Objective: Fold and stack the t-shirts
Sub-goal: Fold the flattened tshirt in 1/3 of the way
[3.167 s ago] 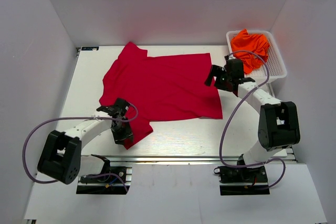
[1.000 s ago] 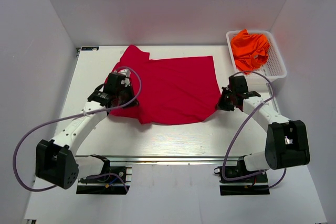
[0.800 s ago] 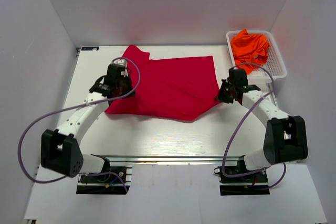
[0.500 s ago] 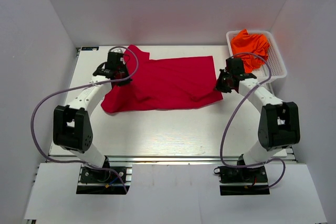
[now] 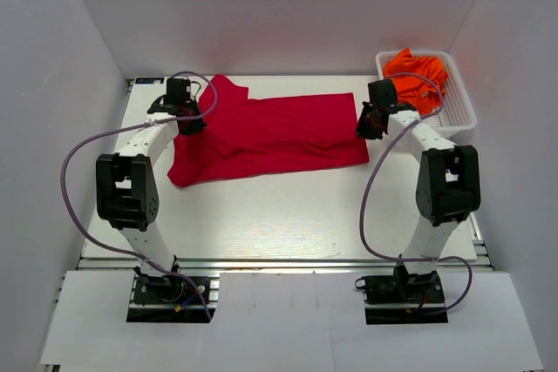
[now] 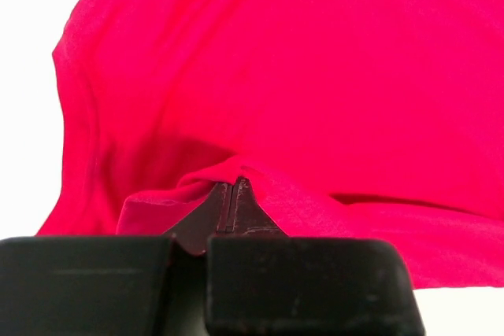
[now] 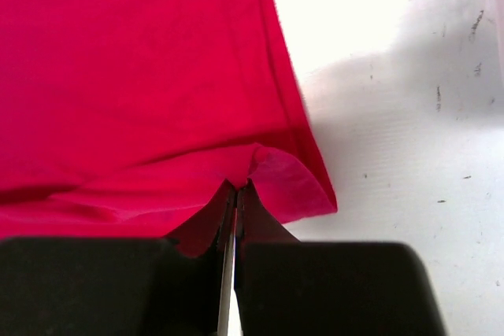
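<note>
Both clenched on the red shirt (image 5: 270,132): left gripper (image 6: 234,194), right gripper (image 7: 235,198). I should lower them together, cloth taut, edges aligned.

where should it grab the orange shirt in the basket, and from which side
Pinch a raised fold at the top of the crumpled orange t-shirt, coming straight down from above. It lies bunched in the white mesh basket, whose walls block any sideways approach, and no hem or sleeve is laid out to aim for.
</note>
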`<state>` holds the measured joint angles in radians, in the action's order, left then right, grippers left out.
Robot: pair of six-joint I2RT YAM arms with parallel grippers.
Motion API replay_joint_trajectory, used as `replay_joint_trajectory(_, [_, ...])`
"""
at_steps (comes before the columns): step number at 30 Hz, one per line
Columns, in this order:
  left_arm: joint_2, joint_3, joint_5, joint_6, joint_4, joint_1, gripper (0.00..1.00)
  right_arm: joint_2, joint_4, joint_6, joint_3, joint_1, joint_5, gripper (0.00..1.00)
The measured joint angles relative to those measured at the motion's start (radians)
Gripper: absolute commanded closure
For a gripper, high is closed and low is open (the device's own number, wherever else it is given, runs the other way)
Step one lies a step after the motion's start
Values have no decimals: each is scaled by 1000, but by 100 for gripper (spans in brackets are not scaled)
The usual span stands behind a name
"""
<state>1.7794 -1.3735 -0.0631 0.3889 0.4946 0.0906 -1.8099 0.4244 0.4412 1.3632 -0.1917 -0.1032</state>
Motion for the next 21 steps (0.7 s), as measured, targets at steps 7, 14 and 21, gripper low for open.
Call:
replay_joint_trajectory(7, [121,-97,89,-60,-23,-18,100,-85,42,14,75,0,-44,100])
replay_joint_trajectory(14, [275,-214,143,-90,-21,-24,18,-235,97,56,245,1,-81,56])
replay_joint_trajectory(21, [425,-488,123,-93,57,-47,1,-290,106,56,332,1,-76,33])
